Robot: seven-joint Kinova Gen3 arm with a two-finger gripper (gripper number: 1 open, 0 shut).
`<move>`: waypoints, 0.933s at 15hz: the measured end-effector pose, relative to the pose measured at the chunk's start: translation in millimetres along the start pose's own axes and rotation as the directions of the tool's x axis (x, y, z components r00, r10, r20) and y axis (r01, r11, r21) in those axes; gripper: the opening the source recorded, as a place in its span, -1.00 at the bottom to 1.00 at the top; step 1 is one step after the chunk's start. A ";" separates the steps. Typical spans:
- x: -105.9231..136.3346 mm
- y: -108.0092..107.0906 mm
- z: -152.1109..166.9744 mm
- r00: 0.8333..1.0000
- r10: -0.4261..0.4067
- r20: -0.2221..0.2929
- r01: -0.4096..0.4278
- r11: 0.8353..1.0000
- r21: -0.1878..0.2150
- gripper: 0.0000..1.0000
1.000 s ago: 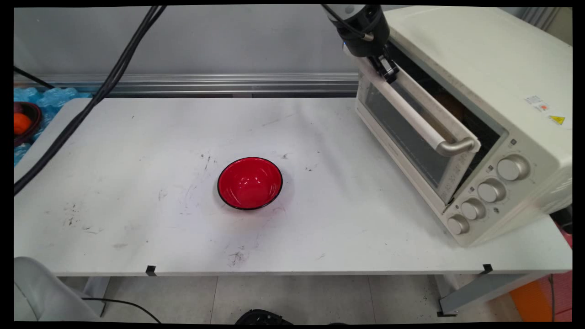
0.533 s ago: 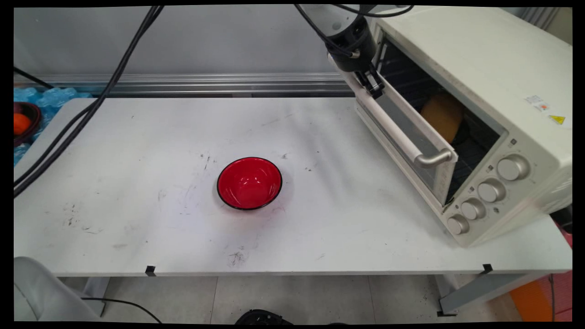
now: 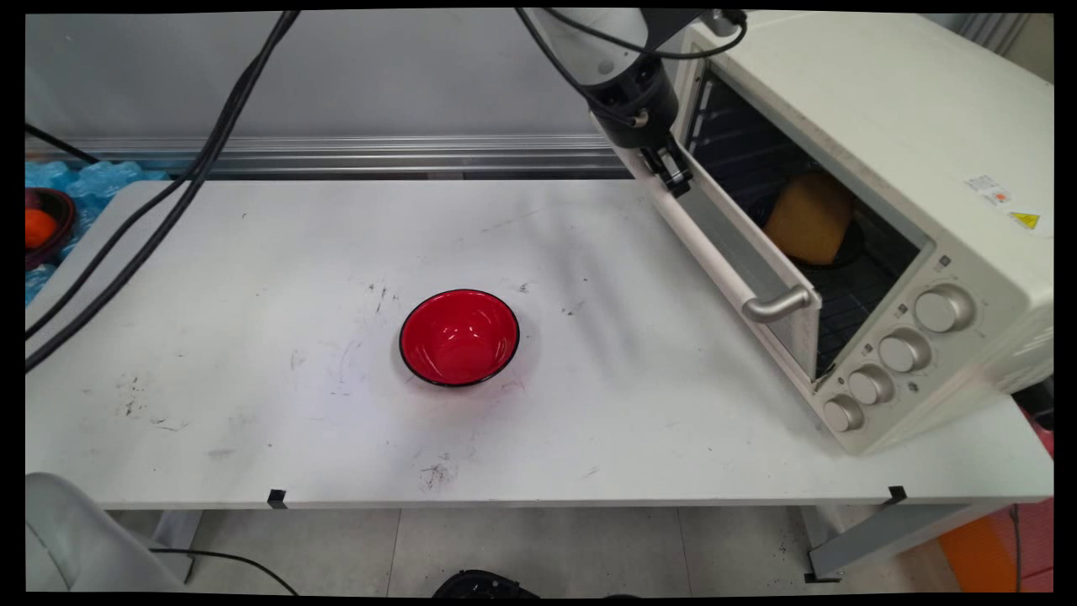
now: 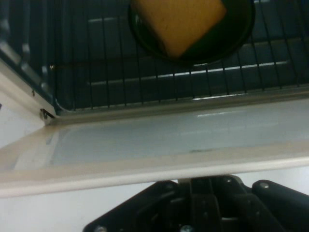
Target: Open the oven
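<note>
Gripper at the far end of the oven door, on its top edge, just beside the handle bar's far end; hand view shows the black linkage tucked under the door's cream rim; fingers hidden behind the rim, so cannot tell whether they grip or stand apart; door hangs partly open, tilted outward from the oven.

Past the door, inside the cavity: one yellow-brown slab lying in one dark round dish on the wire rack; ahead of the gripper, not touching it.

One red bowl, black-rimmed, upright on the table, well apart from the gripper, toward the near side; four knobs on the oven front, at the handle's other end.
</note>
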 end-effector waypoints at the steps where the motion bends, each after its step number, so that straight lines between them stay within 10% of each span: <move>1: -3.3 -0.2 1.7 1.000 -0.004 0.002 0.004 1.000 -0.001 -1.00; 14: -48.1 -0.6 22.4 0.998 -0.060 -0.016 0.060 0.998 -0.024 -1.00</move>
